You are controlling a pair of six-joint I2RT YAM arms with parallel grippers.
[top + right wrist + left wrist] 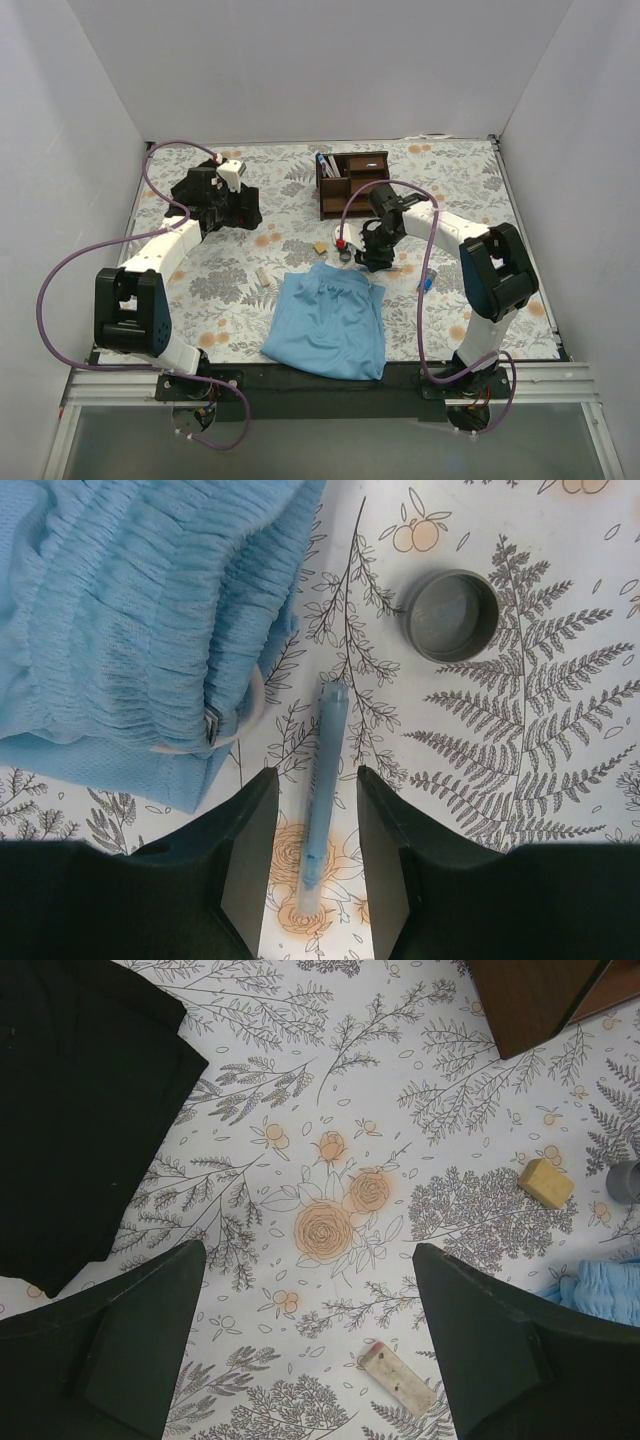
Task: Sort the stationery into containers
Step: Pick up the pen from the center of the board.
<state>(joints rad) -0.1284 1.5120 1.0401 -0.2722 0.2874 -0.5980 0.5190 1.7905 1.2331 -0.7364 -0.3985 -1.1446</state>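
A thin blue pen (322,780) lies flat on the floral table cover. My right gripper (316,780) is open and low over it, one finger on each side, neither touching it. A small dark ring (450,615) lies just beyond, to the right. In the top view the right gripper (372,252) is at the light blue cloth's far edge. The dark brown organizer (352,182) stands behind it with pens in its left slot. My left gripper (308,1250) is open and empty above the table. A tan eraser (546,1181) and a pale block (398,1377) lie near it.
The light blue cloth (130,610) lies left of the pen, a white loop (240,725) at its edge. The black cloth (80,1110) lies under the left arm at the far left. A small blue item (427,285) lies near the right gripper.
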